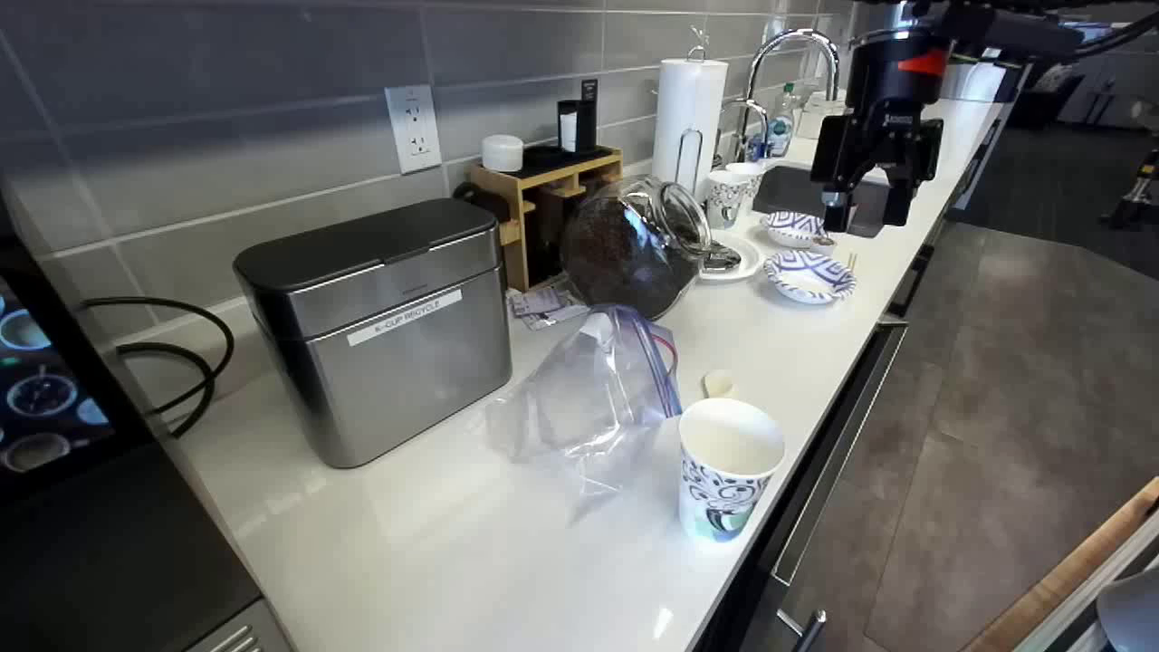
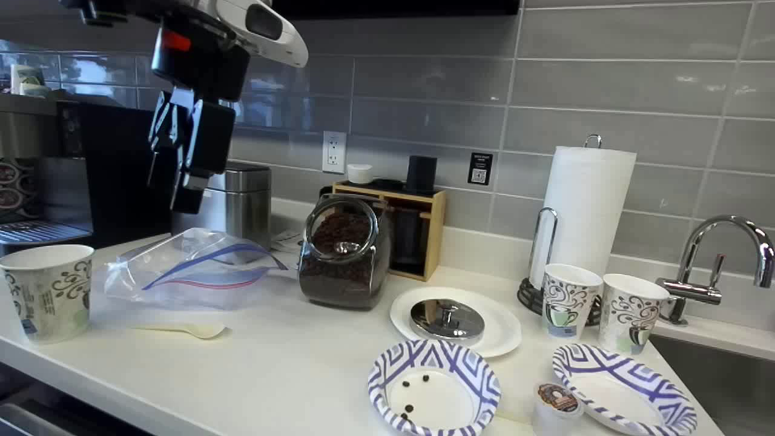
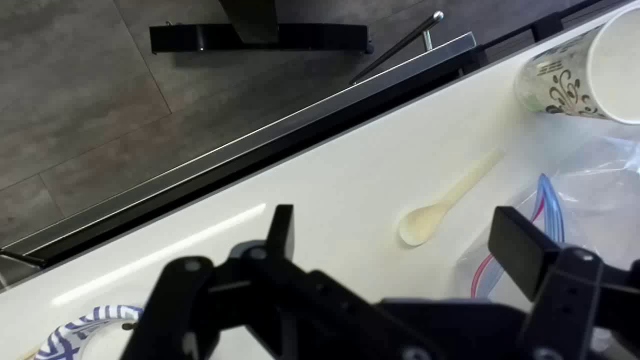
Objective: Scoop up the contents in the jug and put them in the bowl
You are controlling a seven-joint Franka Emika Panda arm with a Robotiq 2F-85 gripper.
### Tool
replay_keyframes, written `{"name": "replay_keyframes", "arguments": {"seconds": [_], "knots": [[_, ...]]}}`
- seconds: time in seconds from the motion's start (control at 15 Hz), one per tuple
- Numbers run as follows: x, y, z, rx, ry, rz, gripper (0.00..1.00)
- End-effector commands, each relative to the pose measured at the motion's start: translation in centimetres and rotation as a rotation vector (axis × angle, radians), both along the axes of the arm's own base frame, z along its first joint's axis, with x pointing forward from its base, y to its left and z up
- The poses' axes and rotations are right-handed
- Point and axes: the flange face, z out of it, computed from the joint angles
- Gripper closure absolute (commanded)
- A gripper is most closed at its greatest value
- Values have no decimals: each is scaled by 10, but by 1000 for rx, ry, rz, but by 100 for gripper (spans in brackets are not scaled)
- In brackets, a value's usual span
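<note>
The jug is a dark, glossy, bulbous glass jar (image 2: 342, 275) that lies tilted on the counter, its round mouth uncovered and dark brown contents inside; it also shows in an exterior view (image 1: 625, 254). The bowl (image 2: 445, 396), white paper with a blue pattern, holds several dark beans; it shows in an exterior view (image 1: 809, 282) and partly in the wrist view (image 3: 102, 340). A pale spoon (image 2: 203, 330) lies on the counter. My gripper (image 3: 395, 235) is open and empty, above the counter; in the wrist view the spoon's head (image 3: 422, 223) shows between its fingers.
A clear zip bag (image 1: 598, 389) lies beside the spoon, near a patterned paper cup (image 1: 729, 466). A metal bin (image 1: 389, 335) stands by the wall. A chrome lid (image 2: 447, 319) rests on a white plate. A second bowl (image 2: 623, 393) and a small pod (image 2: 556, 406) are near the sink.
</note>
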Motion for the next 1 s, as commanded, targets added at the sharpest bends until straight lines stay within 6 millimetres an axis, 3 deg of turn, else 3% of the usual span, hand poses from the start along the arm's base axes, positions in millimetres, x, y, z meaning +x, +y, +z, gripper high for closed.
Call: {"name": "replay_keyframes", "arguments": {"seconds": [0.0,0.4,0.93], "knots": [[0,0,0,0,1,0,0],[0,0,0,0,0,0,0],[55,-51,-49,168,-217,-181,0]]}}
